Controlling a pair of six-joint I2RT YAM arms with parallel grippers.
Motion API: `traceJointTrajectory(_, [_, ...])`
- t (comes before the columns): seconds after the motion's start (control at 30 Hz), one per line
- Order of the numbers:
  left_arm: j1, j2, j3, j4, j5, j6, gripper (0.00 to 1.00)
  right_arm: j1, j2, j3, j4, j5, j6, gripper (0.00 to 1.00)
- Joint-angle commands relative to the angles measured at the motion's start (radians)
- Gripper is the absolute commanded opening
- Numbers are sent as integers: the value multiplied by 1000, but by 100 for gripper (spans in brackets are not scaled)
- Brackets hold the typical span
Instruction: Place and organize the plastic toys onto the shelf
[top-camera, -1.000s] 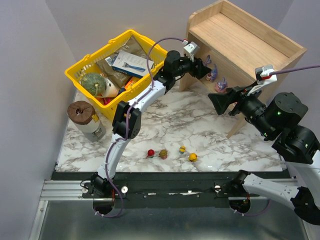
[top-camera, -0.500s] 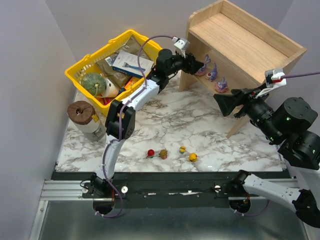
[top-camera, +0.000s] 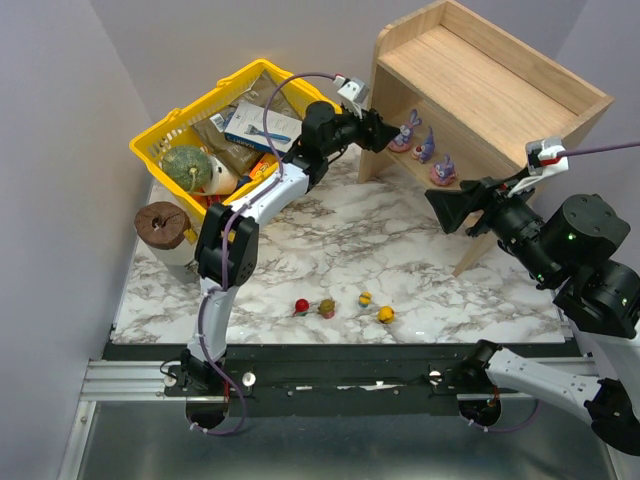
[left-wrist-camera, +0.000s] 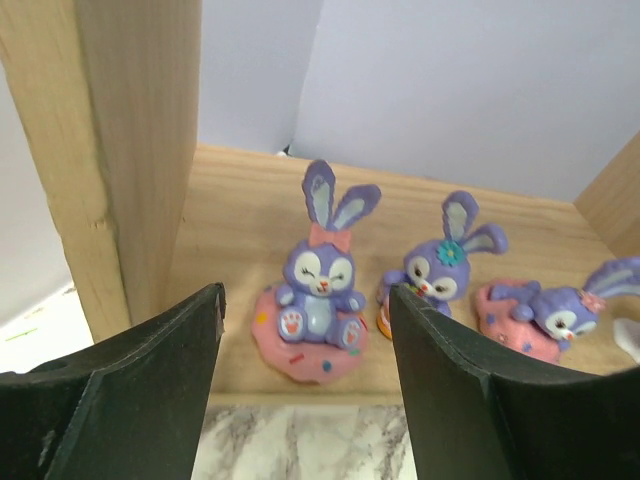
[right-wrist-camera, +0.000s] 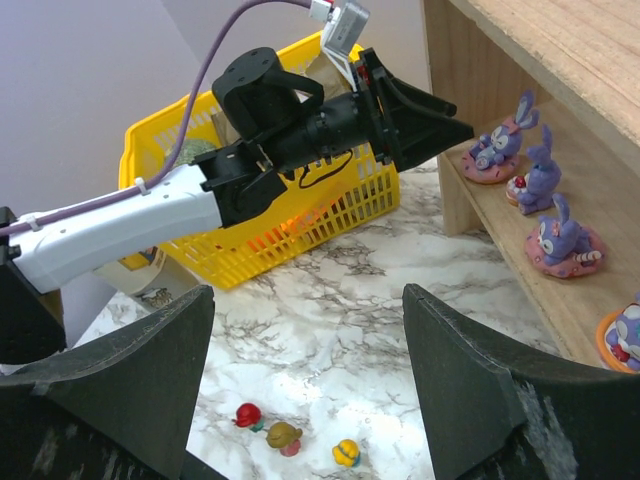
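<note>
Backed off the wooden shelf (top-camera: 480, 70), left tool (top-camera: 381, 133) gapes before glossy bunnies (left-wrist-camera: 318, 285); right tool (top-camera: 447, 207) wide too.

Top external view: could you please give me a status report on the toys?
Both jaws open, empty. Four bunnies on lower shelf. Four round toys on the marble. Nothing blocking.

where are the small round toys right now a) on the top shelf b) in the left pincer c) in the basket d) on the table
d: the round toys lie in a loose row on the table near its front edge, well apart from the shelf.
</note>
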Motion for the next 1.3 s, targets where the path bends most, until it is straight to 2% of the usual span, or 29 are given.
traceJointTrajectory(0.0, [-17, -111, -89, 42, 8, 12, 74, 5, -6, -8, -30, 33, 10, 83])
traceJointTrajectory(0.23, [-46, -259, -259, 15, -30, 21, 71, 4, 29, 21, -90, 59, 36, 83])
traceJointTrajectory(0.4, [-54, -408, -432, -74, -102, 44, 72, 4, 92, 67, -168, 43, 44, 83])
traceJointTrajectory(0.5, [-55, -529, -526, -183, -208, 73, 82, 4, 132, 55, -198, -48, 18, 84])
traceJointTrajectory(0.53, [-55, -590, -549, -210, -273, 83, 86, 4, 146, 43, -199, -124, -13, 84])
traceJointTrajectory(0.57, [-55, -621, -593, -268, -303, 90, 94, 4, 150, 0, -193, -167, -36, 84])
traceJointTrajectory(0.6, [-55, -654, -619, -292, -340, 107, 98, 4, 153, -29, -182, -218, -51, 84])
traceJointTrajectory(0.73, [-52, -819, -715, -405, -493, 123, 99, 5, 164, -210, -71, -433, -86, 84])
traceJointTrajectory(0.83, [-48, -897, -762, -487, -553, 117, 99, 7, 183, -364, 32, -493, -85, 84])
traceJointTrajectory(1.03, [-40, -1019, -850, -562, -596, 93, 99, 13, 345, -476, 72, -569, -122, 80])
traceJointTrajectory(1.27, [-35, -1090, -897, -591, -592, 93, 99, 27, 466, -523, 88, -562, -149, 74])
